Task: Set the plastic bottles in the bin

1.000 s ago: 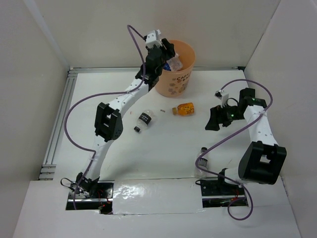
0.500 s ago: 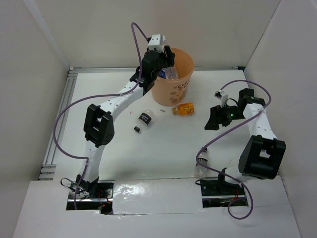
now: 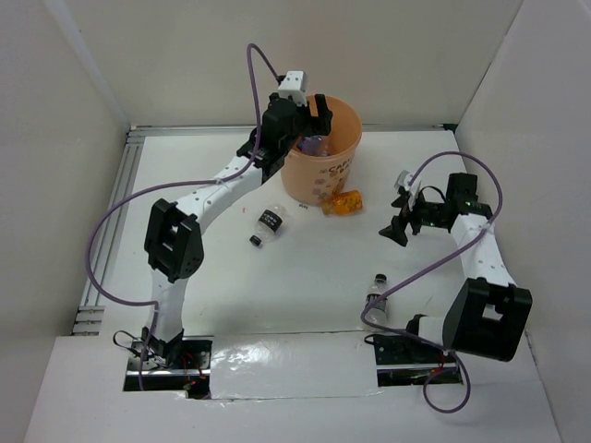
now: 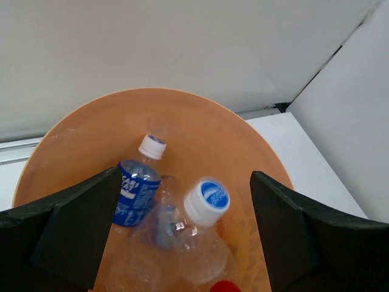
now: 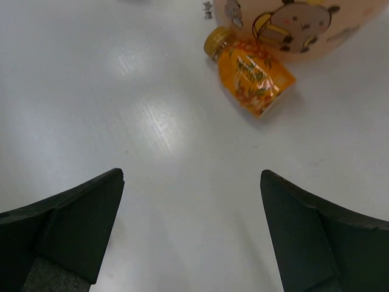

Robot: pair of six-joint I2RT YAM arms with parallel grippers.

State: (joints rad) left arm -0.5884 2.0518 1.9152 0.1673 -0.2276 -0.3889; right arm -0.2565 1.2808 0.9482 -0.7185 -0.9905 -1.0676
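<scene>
Now orange-tinted plastic bottle (image 3: 343, 203) lies sideways, cap left, far-left of right claw (image 3: 397, 230); claw spread wide.

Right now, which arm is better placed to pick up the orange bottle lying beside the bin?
The right, likely. The right gripper, open, faces the orange bottle across bare table; the left gripper hangs open over the bin.
</scene>
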